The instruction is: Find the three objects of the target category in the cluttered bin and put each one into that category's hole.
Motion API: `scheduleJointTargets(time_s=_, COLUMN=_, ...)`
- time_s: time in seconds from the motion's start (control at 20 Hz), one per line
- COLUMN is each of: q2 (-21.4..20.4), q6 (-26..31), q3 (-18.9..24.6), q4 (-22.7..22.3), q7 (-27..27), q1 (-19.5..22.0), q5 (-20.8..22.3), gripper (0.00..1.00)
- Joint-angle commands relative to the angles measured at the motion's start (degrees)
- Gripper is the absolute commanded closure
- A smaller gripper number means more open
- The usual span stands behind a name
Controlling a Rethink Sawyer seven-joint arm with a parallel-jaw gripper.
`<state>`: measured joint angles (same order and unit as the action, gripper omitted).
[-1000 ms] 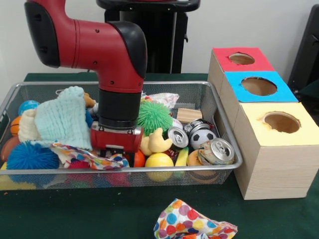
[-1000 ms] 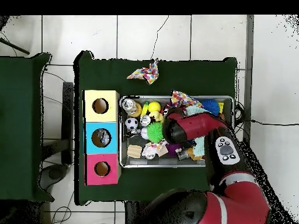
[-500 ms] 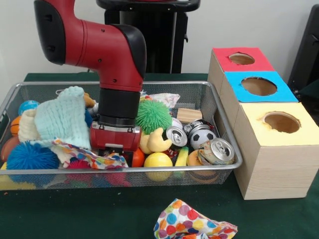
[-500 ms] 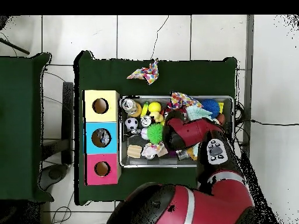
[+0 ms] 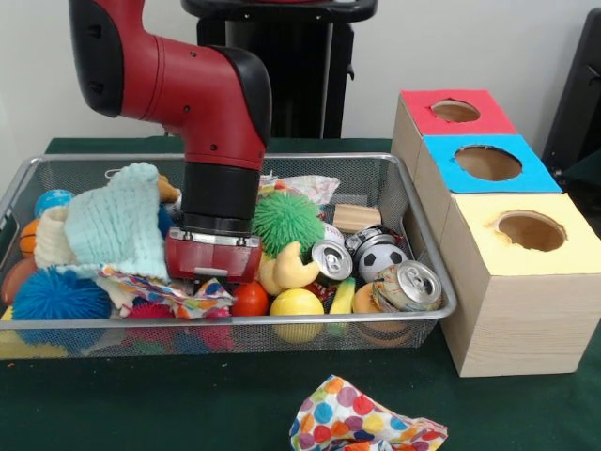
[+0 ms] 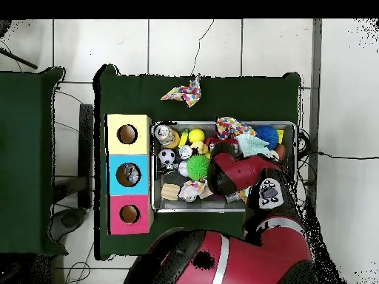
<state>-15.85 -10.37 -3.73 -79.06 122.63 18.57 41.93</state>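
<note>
Slightly shifted since a second ago, the gripper sits left of centre in the wire bin, its fingers hidden behind the dotted cloth, state untellable. Cans lie lower right.

Overhead, the arm covers mid-bin; three-holed box at left.

the arm has shifted slightly, uncovering a red ball.
</note>
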Motion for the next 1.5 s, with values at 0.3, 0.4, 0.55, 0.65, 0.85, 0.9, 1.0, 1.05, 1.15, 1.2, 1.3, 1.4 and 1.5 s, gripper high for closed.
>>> scheduleJointTargets(time_s=0.3, q2=10.4, q6=6.2, q3=-0.6, q4=6.1, q7=1.2, q1=1.0, q5=-0.2, gripper=1.0)
scheduleJointTargets(time_s=0.4, q2=10.2, q6=6.6, q3=-1.6, q4=6.3, q7=0.9, q1=-0.1, q5=-0.2, gripper=1.0)
scheduleJointTargets(time_s=0.55, q2=8.5, q6=9.1, q3=-2.4, q4=5.7, q7=0.8, q1=-1.5, q5=-0.8, gripper=1.0)
scheduleJointTargets(time_s=0.65, q2=5.0, q6=14.1, q3=-2.0, q4=4.1, q7=-0.8, q1=-2.6, q5=-1.2, gripper=1.0)
scheduleJointTargets(time_s=0.85, q2=-9.6, q6=32.3, q3=3.2, q4=-2.4, q7=-7.8, q1=-3.0, q5=-6.8, gripper=1.0)
scheduleJointTargets(time_s=0.9, q2=-13.0, q6=36.9, q3=4.8, q4=-3.7, q7=-9.5, q1=-2.5, q5=-8.8, gripper=1.0)
scheduleJointTargets(time_s=1.0, q2=-17.3, q6=44.7, q3=7.2, q4=-4.9, q7=-12.4, q1=-1.6, q5=-12.0, gripper=1.0)
scheduleJointTargets(time_s=1.05, q2=-18.7, q6=47.3, q3=8.0, q4=-5.3, q7=-13.4, q1=-1.3, q5=-12.9, gripper=1.0)
scheduleJointTargets(time_s=1.15, q2=-20.3, q6=50.1, q3=9.1, q4=-6.0, q7=-14.3, q1=-0.8, q5=-13.7, gripper=1.0)
scheduleJointTargets(time_s=1.2, q2=-20.9, q6=50.4, q3=9.4, q4=-6.7, q7=-14.6, q1=-0.7, q5=-13.4, gripper=1.0)
scheduleJointTargets(time_s=1.3, q2=-22.2, q6=51.1, q3=10.0, q4=-7.9, q7=-15.7, q1=-0.5, q5=-12.5, gripper=1.0)
scheduleJointTargets(time_s=1.4, q2=-23.6, q6=51.4, q3=10.4, q4=-9.4, q7=-15.2, q1=-0.3, q5=-11.9, gripper=1.0)
scheduleJointTargets(time_s=1.5, q2=-24.9, q6=51.9, q3=10.8, q4=-10.6, q7=-15.3, q1=-0.1, q5=-11.1, gripper=1.0)
